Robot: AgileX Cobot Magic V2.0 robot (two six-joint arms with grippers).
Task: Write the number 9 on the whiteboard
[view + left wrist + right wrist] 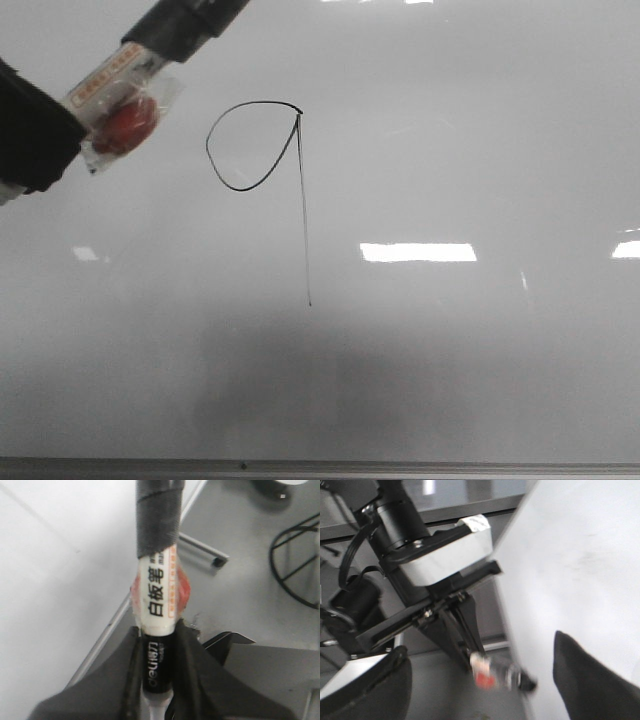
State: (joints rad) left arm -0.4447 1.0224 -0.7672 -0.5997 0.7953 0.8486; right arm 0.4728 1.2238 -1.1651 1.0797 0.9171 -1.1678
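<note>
Number 9 (262, 160) drawn on whiteboard (480, 130): closed loop up top, long thin stem running down to mid-board. Figure looks complete.

Left claw (157, 680) clamped on marker (157, 590), held at board's upper left, tip clear of line.

Right claw (480, 680) fingers spread, empty, off board edge.

Judgement: writing step done; next move calls for withdrawing marker without smudging ink.

The whiteboard (480, 120) is glossy pale grey-white with a thin grey frame strip along its edge and bright white light patches. The number 9 (265, 160) is a thin black line. The marker (157, 587) has a white label with black characters and orange trim, a black lower barrel with white lettering, a dark grey wrap, and a red patch. The left gripper (155, 690) is black.
</note>
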